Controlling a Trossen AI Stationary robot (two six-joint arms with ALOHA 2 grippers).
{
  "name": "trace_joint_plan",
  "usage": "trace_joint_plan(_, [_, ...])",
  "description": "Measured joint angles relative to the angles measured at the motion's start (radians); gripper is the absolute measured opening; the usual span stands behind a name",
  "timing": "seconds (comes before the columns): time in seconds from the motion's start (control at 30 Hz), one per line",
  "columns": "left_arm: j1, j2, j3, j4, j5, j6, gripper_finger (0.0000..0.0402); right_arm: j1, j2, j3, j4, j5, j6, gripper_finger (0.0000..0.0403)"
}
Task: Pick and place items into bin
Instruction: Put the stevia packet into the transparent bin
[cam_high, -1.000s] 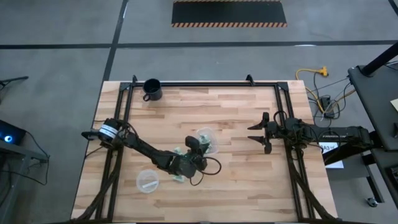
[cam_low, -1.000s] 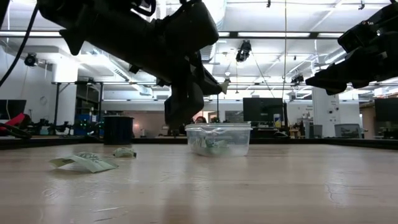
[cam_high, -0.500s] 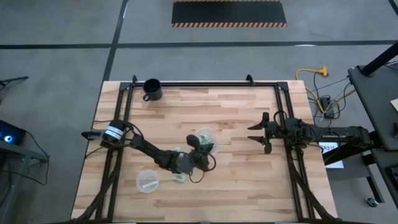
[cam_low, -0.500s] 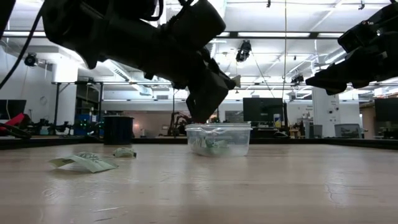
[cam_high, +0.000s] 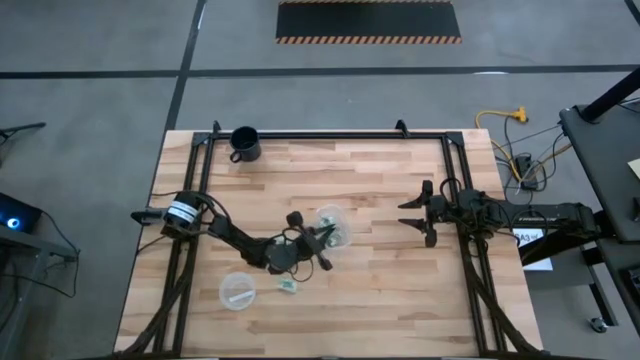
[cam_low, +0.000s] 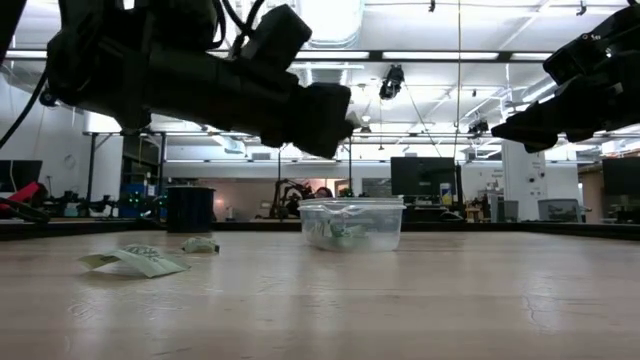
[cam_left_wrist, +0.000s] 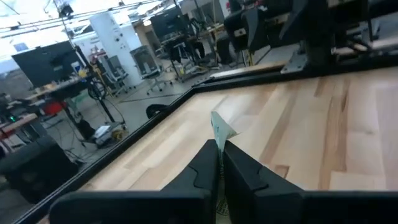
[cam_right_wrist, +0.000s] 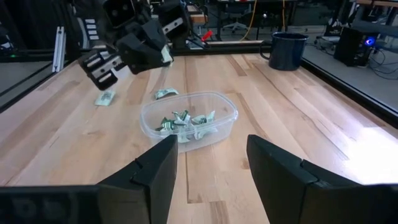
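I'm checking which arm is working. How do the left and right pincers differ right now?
The left pincer is shut on a pale-green wrapped piece, raised beside the clear cup; the right pincer is open and empty. The left reaches mid-table, the right waits near the table's right edge. Both are dark and two-fingered.

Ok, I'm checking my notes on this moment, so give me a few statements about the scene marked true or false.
1. The left gripper is shut on a wrapped piece. True.
2. The clear cup is empty. False: several green and white pieces lie inside it.
3. The right gripper is open and holds nothing. True.
4. The black mug stands right beside the clear cup. False: it stands apart, near the table's far left corner.
5. Every piece is already in the cup. False: at least two pieces lie on the table outside it.
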Motion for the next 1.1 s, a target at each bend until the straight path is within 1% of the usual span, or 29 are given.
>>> trace_joint_plan(0.13, [0.0, -0.003, -0.002, 0.001, 0.001, -0.071, 0.0, 0.0, 0.0, 0.0, 0.0, 0.001, 0.0, 0.0183])
trace_joint_plan(0.3, [0.004, -0.003, -0.018, 0.001, 0.002, -0.264, 0.0, 0.0, 0.0, 0.0, 0.0, 0.0, -0.001, 0.0183])
trace_joint_plan(0.4, [0.01, -0.003, -0.029, 0.004, 0.003, -0.303, 0.0, 0.0, 0.0, 0.0, 0.0, 0.0, 0.0, 0.0183])
trace_joint_plan(0.6, [0.02, -0.003, -0.037, 0.025, 0.005, -0.305, 0.0, 0.0, 0.0, 0.0, 0.0, 0.0, -0.001, 0.0183])
trace_joint_plan(0.93, [0.052, -0.004, -0.036, 0.031, 0.058, -0.304, 0.0, 0.0, 0.0, 0.0, 0.0, 0.0, 0.001, 0.0183])
trace_joint_plan(1.1, [0.068, -0.004, -0.036, 0.026, 0.062, -0.304, 0.0, 0.0, 0.0, 0.0, 0.0, 0.0, 0.001, 0.0183])
